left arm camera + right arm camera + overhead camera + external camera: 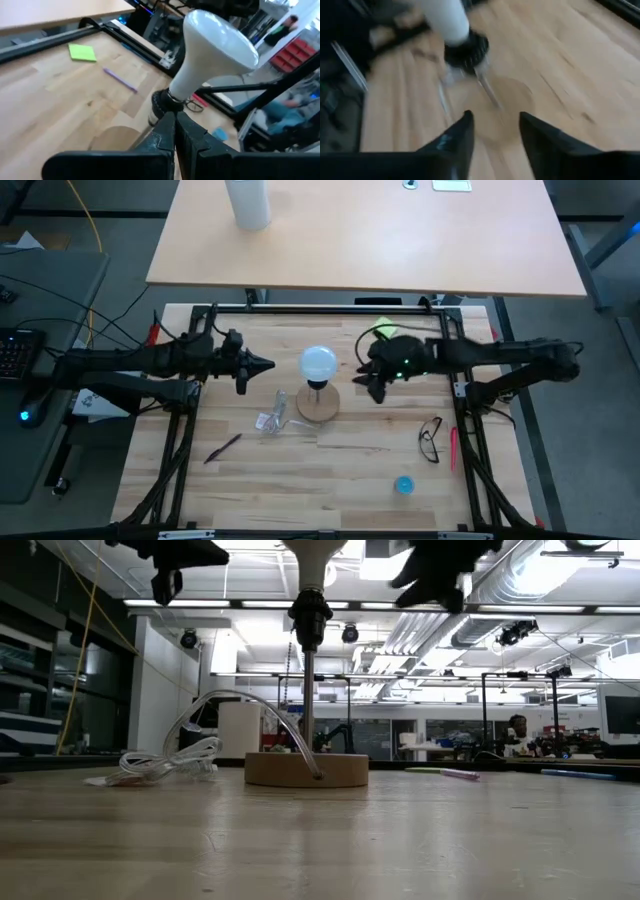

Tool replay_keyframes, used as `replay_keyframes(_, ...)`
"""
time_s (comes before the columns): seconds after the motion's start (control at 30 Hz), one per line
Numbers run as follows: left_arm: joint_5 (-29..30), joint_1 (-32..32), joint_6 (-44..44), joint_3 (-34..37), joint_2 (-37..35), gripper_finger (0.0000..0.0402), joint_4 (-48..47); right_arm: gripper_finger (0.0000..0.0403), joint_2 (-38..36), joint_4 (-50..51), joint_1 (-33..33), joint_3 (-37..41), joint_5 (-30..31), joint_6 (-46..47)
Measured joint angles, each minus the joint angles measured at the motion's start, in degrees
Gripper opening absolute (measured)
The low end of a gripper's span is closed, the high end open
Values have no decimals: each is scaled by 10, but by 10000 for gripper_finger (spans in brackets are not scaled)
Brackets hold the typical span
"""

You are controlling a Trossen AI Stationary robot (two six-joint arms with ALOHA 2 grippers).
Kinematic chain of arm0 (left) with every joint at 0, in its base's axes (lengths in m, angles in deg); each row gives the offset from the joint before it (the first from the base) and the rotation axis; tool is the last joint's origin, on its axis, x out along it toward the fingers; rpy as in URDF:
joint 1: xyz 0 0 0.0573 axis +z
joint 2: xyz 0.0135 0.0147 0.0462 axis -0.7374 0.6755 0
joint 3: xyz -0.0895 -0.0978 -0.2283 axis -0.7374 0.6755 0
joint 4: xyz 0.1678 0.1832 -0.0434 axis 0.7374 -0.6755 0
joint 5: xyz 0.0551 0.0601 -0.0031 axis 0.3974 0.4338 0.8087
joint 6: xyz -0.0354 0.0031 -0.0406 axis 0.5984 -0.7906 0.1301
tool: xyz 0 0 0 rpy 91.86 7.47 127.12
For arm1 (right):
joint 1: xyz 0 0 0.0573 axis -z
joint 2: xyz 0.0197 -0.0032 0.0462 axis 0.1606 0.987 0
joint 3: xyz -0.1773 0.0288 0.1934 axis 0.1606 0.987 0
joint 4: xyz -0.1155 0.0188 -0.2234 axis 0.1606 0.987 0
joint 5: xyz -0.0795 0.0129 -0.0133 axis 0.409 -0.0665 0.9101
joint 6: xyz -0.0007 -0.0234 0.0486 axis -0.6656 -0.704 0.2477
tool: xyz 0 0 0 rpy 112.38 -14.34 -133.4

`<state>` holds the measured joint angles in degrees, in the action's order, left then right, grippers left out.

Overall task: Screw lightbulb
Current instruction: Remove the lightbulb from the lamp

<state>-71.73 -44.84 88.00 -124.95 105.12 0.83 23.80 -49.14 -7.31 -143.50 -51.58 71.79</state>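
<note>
Left fingers (167, 132) pressed together, tips just short of the black socket (167, 101), gripping nothing. Right fingers (460, 132) spread apart, empty, near the other side. Between both, lightbulb (319, 363) seated upright in the socket atop its post on the round wooden base (318, 404), mid-desk (330, 480). Clear cable (272, 418) coiled just beside the base.

A lab: ceiling strip lights (560, 605), exposed ducts (430, 625), distant workbenches (540, 762).

white lightbulb (319, 363), black socket (167, 101), pale wooden disc (318, 405), lime sticky note (82, 52), purple pen (120, 79), blue cap (403, 485)
</note>
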Motion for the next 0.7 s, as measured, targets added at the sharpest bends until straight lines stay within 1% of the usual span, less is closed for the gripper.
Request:
replay_keyframes(0.1, 22, -11, 27, 19, -6, 0, 25, 200, 10, -238, -5, 87, 12, 40)
replay_keyframes(0.13, 32, -14, 33, 21, -6, 0, 25, 211, 17, -318, -9, 111, 22, 34)
replay_keyframes(0.2, 54, -14, 38, 21, -5, 0, 25, 227, 36, -432, -19, 144, 63, -10)
replay_keyframes(0.27, 69, -14, 39, 22, -1, 0, 26, 235, 61, -515, -28, 159, 100, -62)
replay_keyframes(0.33, 79, -13, 40, 21, 4, 0, 30, 238, 80, -533, -30, 157, 103, -92)
replay_keyframes(0.5, 87, -13, 54, 21, 12, 0, 26, 238, 119, -528, -35, 125, 98, -143)
replay_keyframes(0.7, 92, -13, 58, 21, 20, 0, 24, 238, 128, -518, -34, 101, 80, -183)
